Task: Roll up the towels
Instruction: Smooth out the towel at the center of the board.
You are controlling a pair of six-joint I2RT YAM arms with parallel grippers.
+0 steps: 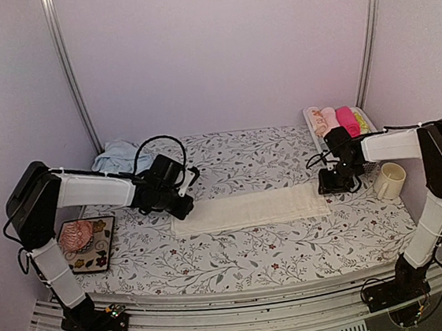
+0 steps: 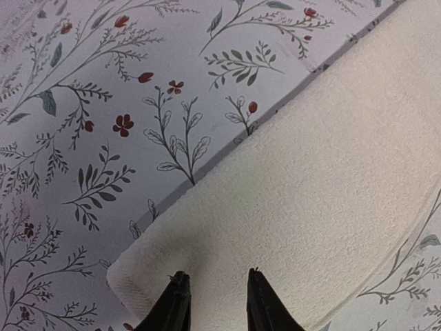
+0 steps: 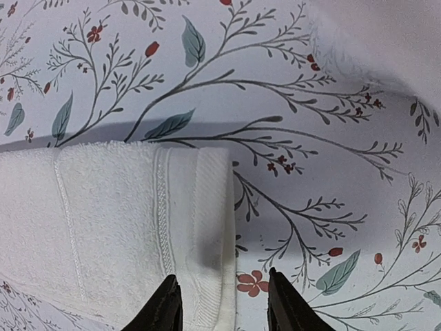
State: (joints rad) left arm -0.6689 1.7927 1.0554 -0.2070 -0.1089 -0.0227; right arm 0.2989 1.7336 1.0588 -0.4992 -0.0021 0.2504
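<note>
A cream towel (image 1: pixel 249 208) lies flat as a long strip across the middle of a floral-patterned desk (image 1: pixel 246 258). The left hand (image 2: pixel 217 277) is above the towel's left end, fingers spread apart and gripping nothing. The right hand (image 3: pixel 224 281) is above the hemmed right end, fingers likewise spread and empty. A light blue towel (image 1: pixel 119 156) sits crumpled at the back left corner. On the right, a mug (image 1: pixel 389 180) stands near a basket (image 1: pixel 310 120) of rolled cloths.
</note>
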